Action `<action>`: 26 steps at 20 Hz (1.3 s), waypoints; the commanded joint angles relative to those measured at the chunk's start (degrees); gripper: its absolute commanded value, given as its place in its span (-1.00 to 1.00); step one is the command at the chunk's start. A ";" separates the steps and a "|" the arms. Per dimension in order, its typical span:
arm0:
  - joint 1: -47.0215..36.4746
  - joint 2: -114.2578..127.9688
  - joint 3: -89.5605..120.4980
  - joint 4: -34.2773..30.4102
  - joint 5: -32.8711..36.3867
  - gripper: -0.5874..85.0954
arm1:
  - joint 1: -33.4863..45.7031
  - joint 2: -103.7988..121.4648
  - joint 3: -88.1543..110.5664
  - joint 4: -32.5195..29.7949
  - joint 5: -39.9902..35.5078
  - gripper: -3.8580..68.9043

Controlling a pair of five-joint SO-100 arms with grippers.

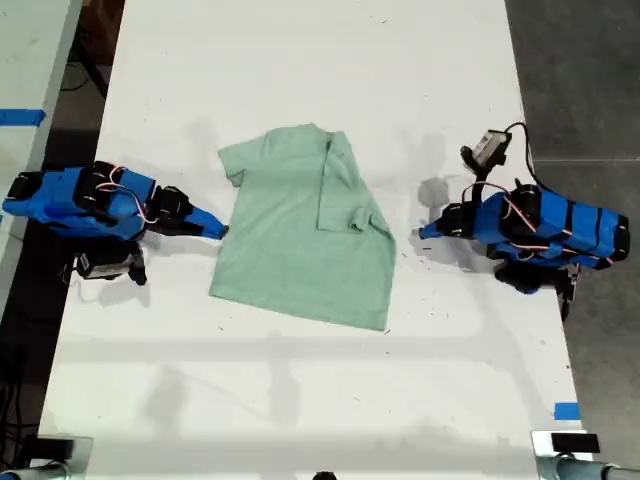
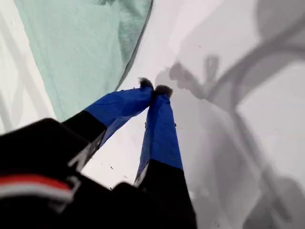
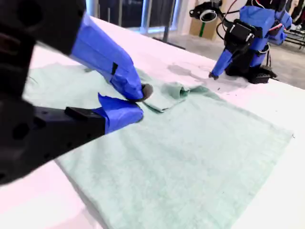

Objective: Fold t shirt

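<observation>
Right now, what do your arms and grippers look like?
My first arm and second arm have blue shells, black motors and red-and-white wires. My first gripper and my second gripper have tapered blue fingers with dark tip pads.

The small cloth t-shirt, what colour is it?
The t-shirt is plain pale mint green, clearest in the exterior view.

Our first wrist view cuts off t shirt [image 2: 81, 47], only two edges shown. One sleeve [image 1: 345, 185] folded over, hiding cloth beneath. Objects at exterior view's near corners [image 1: 565, 442] cropped, unidentifiable to us.
</observation>
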 commanded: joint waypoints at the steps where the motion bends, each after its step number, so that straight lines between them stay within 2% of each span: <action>1: -8.44 0.26 2.20 7.91 2.81 -0.99 | 0.79 0.70 2.64 -1.41 -2.64 -0.86; 2: -10.55 0.26 1.41 12.04 2.37 -0.99 | 1.41 0.70 2.72 -1.67 -3.34 -0.86; 3: -9.40 0.26 1.14 12.30 2.90 -0.99 | 1.41 0.70 2.72 -1.76 -3.43 -0.86; 8: -7.29 0.26 1.93 10.46 2.55 -0.99 | -1.49 0.70 2.55 -0.09 2.02 -0.85; 26: -6.68 0.35 2.02 10.11 2.64 -0.99 | -1.58 0.70 2.55 -0.09 1.67 -0.85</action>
